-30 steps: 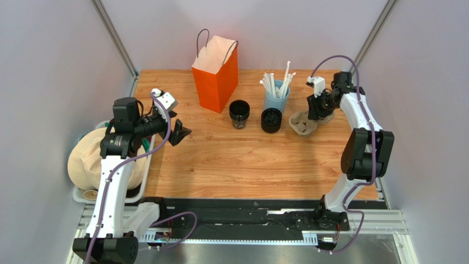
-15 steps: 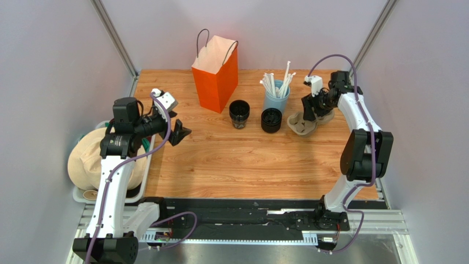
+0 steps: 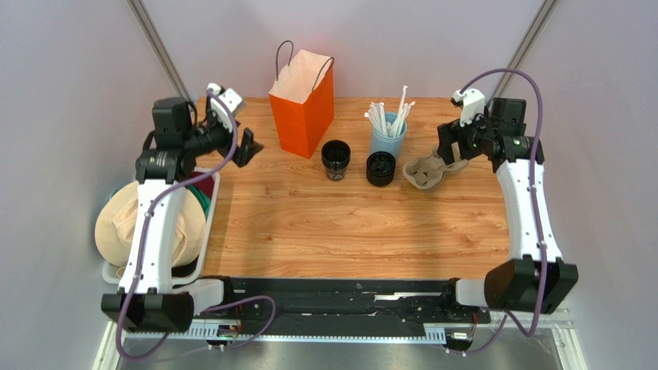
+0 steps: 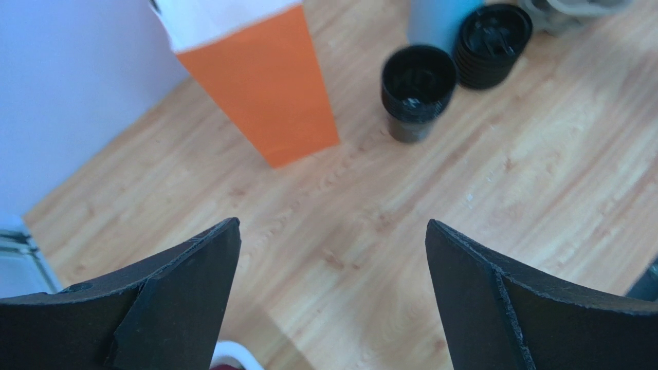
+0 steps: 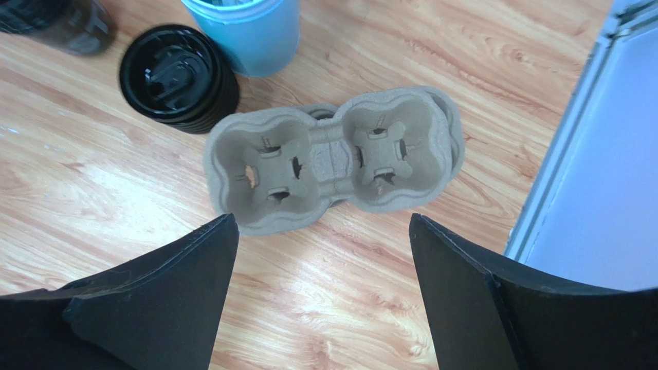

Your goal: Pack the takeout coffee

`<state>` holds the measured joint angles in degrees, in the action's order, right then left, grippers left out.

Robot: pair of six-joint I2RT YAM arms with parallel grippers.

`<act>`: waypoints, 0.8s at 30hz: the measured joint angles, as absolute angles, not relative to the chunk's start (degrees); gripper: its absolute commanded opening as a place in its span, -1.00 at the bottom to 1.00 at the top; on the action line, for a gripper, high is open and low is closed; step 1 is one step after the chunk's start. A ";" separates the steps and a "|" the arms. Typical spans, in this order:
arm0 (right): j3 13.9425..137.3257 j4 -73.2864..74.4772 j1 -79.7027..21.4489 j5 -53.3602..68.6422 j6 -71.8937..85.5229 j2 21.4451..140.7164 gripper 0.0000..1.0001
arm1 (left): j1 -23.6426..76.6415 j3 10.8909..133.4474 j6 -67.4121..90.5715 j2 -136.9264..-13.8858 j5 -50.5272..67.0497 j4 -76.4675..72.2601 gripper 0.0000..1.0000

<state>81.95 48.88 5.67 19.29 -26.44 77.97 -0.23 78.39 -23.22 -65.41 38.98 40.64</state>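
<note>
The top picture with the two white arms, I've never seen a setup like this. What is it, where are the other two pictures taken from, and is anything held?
Those are two robot arms bolted at the near edge of a wooden table, seen by a camera fixed above. Each ends in a two-finger gripper: the left gripper and the right gripper. The other two pictures come from wrist cameras, so the black wedges there are each gripper's own fingers. On the table stand an orange paper bag, a dark cup that looks open, a black lid topping a ribbed dark stack or cup, a blue cup of white straws and a cardboard cup tray. Both grippers are open and hold nothing.
</note>
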 measured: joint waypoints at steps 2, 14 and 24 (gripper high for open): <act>81.65 49.32 5.67 19.03 -25.02 74.83 0.72 | -0.16 84.44 -22.00 -70.37 38.02 39.94 0.98; 76.55 50.89 5.63 19.25 -15.90 65.69 0.68 | 3.95 121.67 -12.88 -103.31 27.70 34.39 0.90; 72.69 48.51 5.63 19.44 -13.93 61.49 0.67 | 8.75 131.85 -13.23 -117.43 22.37 33.36 0.56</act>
